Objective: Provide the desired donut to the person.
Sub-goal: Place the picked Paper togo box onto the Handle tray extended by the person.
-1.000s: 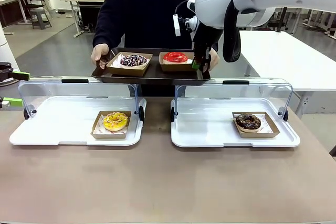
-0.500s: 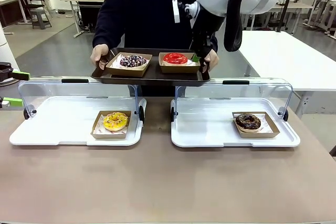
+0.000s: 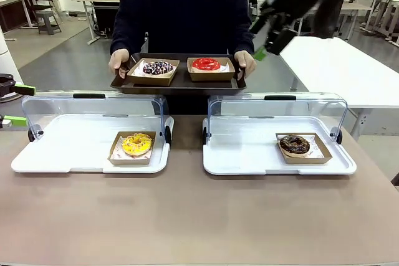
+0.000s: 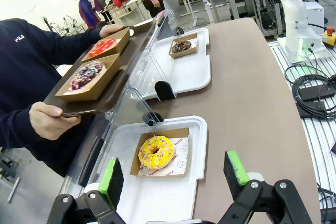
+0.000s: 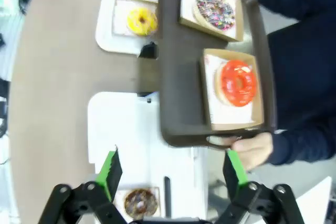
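Chest logo: white "FILA" lettering on the dark navy sweatshirt [image 3: 181, 10] of the person holding the tray, read plainly in the front view.
Same logo, left wrist view: "FILA" in small white letters on the navy sweatshirt, near the upper left.
Paper liner: printed marks on the white sheet [image 4: 178, 153] under the yellow sprinkled donut [image 4: 156, 152], too small to read.

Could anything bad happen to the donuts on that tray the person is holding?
Maybe. The right gripper hangs open close above the person's hand; a swing could bump it and tip the dark tray. Then the red donut and the sprinkled donut, in loose paper boxes, could slide off.
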Motion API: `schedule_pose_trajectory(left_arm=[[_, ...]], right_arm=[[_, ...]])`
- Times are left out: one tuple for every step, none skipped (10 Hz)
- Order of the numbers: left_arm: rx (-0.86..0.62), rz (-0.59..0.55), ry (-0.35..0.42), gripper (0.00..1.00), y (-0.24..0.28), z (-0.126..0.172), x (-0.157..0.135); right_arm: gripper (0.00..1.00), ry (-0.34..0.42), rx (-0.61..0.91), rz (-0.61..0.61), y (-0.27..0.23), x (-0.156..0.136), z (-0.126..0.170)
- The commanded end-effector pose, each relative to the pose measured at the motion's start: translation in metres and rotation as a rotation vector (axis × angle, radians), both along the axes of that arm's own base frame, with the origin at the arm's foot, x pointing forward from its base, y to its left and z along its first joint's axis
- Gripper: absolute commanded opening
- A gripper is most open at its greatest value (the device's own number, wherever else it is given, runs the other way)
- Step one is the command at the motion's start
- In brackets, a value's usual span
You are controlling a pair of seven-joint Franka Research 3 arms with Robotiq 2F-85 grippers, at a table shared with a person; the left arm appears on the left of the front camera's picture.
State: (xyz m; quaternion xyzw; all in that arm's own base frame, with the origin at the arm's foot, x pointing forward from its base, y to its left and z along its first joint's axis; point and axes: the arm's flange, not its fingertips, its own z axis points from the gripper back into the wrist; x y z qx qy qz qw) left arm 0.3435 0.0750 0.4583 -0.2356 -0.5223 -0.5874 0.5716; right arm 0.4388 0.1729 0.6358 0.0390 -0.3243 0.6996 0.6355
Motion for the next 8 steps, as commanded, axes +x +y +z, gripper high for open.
schedule_pose_trajectory(left_arm=[[-0.017,0.0,-0.02,1.0,0.0,-0.001,0.001],[-0.017,0.0,-0.02,1.0,0.0,-0.001,0.001],[-0.017,0.0,-0.02,1.0,0.0,-0.001,0.001],[-0.017,0.0,-0.02,1.0,0.0,-0.001,0.001],[-0.017,0.0,-0.02,1.0,0.0,-0.001,0.001],[-0.017,0.0,-0.02,1.0,0.0,-0.001,0.001],[-0.017,0.0,-0.02,1.0,0.0,-0.001,0.001],[-0.017,0.0,-0.02,1.0,0.0,-0.001,0.001]], right_arm=[[1.0,-0.007,0.167,0.058,-0.056,-0.045,-0.028],[1.0,-0.036,0.235,0.047,-0.084,-0.06,-0.035],[1.0,-0.05,0.269,0.055,-0.107,-0.074,-0.045],[1.0,-0.058,0.312,0.104,-0.129,-0.081,-0.057],[1.0,-0.037,0.378,0.133,-0.153,-0.08,-0.072],[1.0,-0.001,0.474,0.137,-0.176,-0.072,-0.087],[1.0,0.001,0.512,0.115,-0.184,-0.065,-0.095],[1.0,0.009,0.482,0.11,-0.18,-0.061,-0.095]])
